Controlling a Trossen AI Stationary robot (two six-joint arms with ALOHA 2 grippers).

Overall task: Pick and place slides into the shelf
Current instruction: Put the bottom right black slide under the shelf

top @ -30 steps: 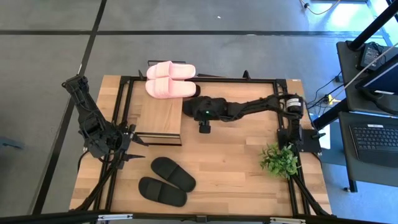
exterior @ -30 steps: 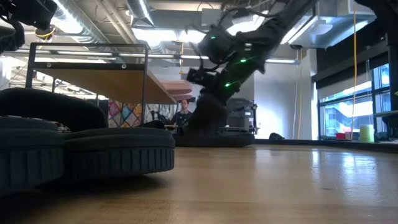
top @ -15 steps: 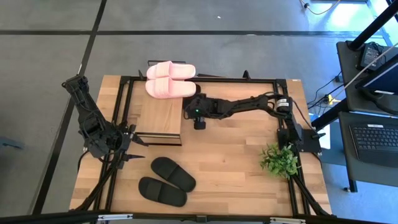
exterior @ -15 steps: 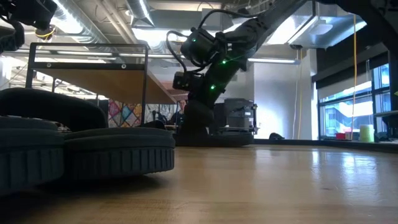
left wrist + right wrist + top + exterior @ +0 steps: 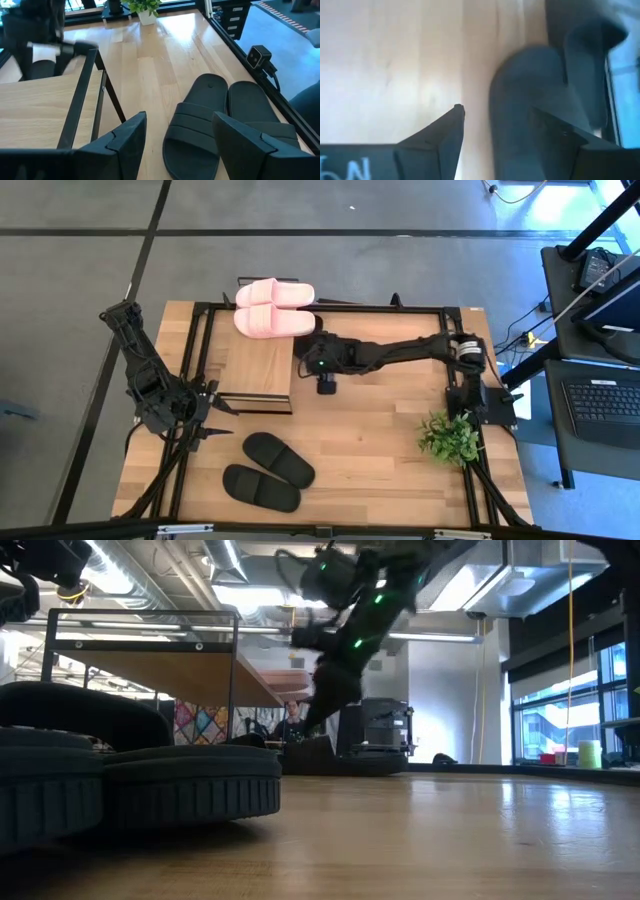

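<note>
Right gripper point(image 5: 495, 137), fingers apart and empty beside the shelf point(image 5: 257, 364), may clip its frame approaching the black slide point(image 5: 540, 100).

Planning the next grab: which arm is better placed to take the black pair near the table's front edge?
Probably left: the left gripper hangs open beside the shelf, with the black slides right before it. The right gripper, also open, is beyond the shelf's far side.

The right hand point(image 5: 303, 358) has lifted clear beside the shelf point(image 5: 257, 367)
</note>
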